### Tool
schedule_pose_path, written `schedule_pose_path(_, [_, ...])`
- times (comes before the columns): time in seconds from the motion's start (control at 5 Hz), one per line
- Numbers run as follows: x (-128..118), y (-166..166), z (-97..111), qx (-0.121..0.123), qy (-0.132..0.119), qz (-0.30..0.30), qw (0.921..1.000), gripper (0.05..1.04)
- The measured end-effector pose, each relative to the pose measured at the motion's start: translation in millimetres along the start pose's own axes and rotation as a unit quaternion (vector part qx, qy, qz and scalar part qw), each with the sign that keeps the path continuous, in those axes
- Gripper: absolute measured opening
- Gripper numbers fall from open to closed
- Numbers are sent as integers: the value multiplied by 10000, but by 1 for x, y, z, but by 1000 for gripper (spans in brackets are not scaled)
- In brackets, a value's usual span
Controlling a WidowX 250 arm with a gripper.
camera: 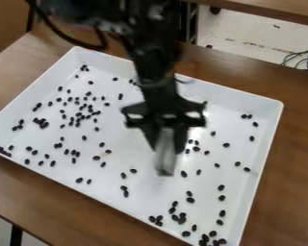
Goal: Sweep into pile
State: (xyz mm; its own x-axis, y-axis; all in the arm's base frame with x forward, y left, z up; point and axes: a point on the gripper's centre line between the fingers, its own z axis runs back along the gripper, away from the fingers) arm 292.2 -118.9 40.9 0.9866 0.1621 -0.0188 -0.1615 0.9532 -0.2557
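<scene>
Over the middle of the white tray (105, 180), my gripper (166, 144) points down, shut on a pale, flat, translucent piece (165, 161) that looks like a sweeping tool. The lower end of that piece is at or just above the tray floor; contact is unclear. Small dark beans lie scattered through the tray, with a loose cluster (79, 114) left of the gripper and another group (180, 218) near the bottom corner. More beans (226, 145) are spread thinly to the right. The arm covers part of the tray's upper middle.
The tray's raised walls surround the beans, with its right rim (266, 158) beside the brown wooden table (298, 144). A black cable loops by the arm at the upper left. Beyond the table, wires (302, 58) lie at the upper right.
</scene>
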Motion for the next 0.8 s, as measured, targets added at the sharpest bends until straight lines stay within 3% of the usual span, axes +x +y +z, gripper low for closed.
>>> schedule_pose_path(0.2, [-22,-38,-39,18,457,-852,9953,362])
schedule_pose_path(0.4, [-25,-58,-55,43,572,-1284,9901,362])
schedule_pose_path(0.8, [-11,-56,-58,-187,431,-1120,9926,362])
